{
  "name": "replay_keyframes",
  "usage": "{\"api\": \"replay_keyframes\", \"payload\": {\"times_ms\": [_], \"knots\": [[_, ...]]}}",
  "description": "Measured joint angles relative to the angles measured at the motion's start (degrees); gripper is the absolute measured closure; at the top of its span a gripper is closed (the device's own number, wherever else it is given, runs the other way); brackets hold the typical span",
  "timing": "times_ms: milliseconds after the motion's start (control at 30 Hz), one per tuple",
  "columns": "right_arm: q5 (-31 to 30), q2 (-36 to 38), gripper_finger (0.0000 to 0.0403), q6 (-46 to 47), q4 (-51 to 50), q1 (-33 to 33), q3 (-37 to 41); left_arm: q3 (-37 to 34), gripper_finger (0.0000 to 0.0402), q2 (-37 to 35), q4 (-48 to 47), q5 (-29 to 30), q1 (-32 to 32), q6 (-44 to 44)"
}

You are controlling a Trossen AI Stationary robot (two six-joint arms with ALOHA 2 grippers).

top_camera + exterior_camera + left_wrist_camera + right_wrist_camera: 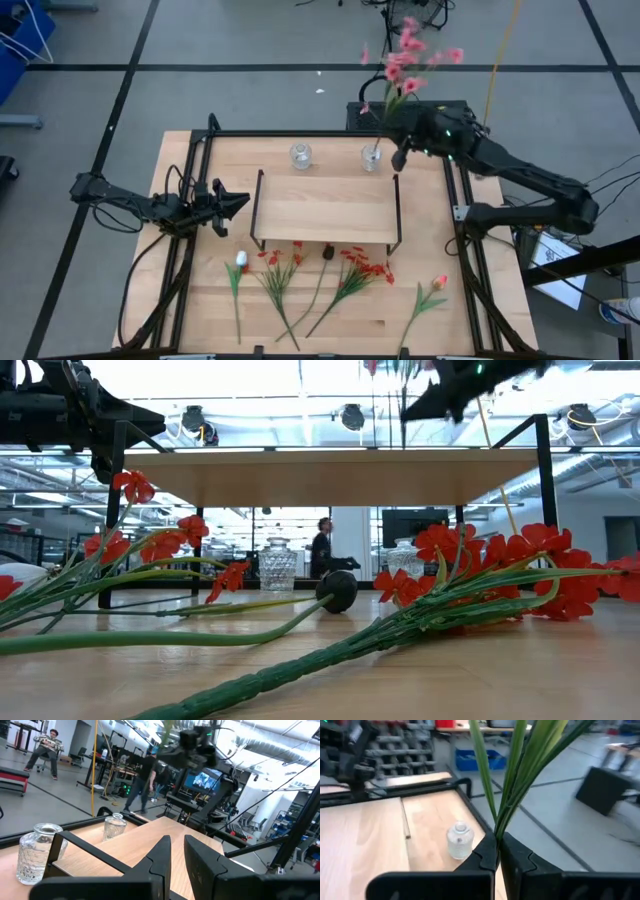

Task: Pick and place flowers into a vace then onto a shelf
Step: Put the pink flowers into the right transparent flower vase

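1. A pink flower stem [400, 75] is clamped in the right pincer [399, 158], lifted above the back of the desk [330, 300]; its blossoms spread out over the floor beyond the desk's far edge.
2. In the right wrist view the green stalks [512, 780] rise straight out from between the fingers [487, 855], which are closed tight on them.
3. The stem's lower end hangs just over the right glass vase [372, 157]; from above it looks to meet the vase's mouth, but I cannot tell whether it is inside.
4. A second glass vase [300, 156] stands to its left, both behind the shelf [325, 208] and apart from each other.
5. The shelf sits mid-desk, a light board on thin black end frames, with nothing on its top.
6. In front of the shelf the other flowers lie flat in a row: a white bud [241, 260] at the left, red sprays [280, 262] beside it, a dark bud [327, 253], a bigger red cluster [365, 266], and a pink bud [440, 283] at the right.
7. The low view shows the red blossoms [480, 555] and long green stems [300, 670] close up, the dark bud [337, 590] between them, and the vases behind under the shelf board.
8. The left pincer [240, 203] hovers just left of the shelf, pointing toward it; its fingers [162, 855] stand nearly closed with a thin gap and hold nothing.
9. People show in the room beyond the desk.
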State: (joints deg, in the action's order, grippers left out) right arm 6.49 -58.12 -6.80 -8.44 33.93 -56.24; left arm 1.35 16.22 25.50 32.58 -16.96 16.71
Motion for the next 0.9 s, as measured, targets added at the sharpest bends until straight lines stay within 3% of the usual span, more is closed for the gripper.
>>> {"api": "replay_keyframes", "payload": {"times_ms": [233,367,567,900], "knots": [[16.45,-5.53,0.0403,-4.01,10.12,11.86,5.1,0.01,0.0344,0.0,0.02,0.0,0.0,0.0],[23.92,-8.96,0.0403,-5.31,10.23,16.81,5.2,0.01,0.0344,0.01,0.0,0.0,-0.02,-0.02],[29.92,-12.21,0.0403,-7.79,10.91,19.03,5.17,0.01,0.0344,-0.01,0.0,0.0,0.0,-0.01],[29.75,-15.29,0.0403,-13.46,9.93,19.12,5.19,-0.01,0.0344,0.01,0.0,0.0,0.0,0.0]]}}
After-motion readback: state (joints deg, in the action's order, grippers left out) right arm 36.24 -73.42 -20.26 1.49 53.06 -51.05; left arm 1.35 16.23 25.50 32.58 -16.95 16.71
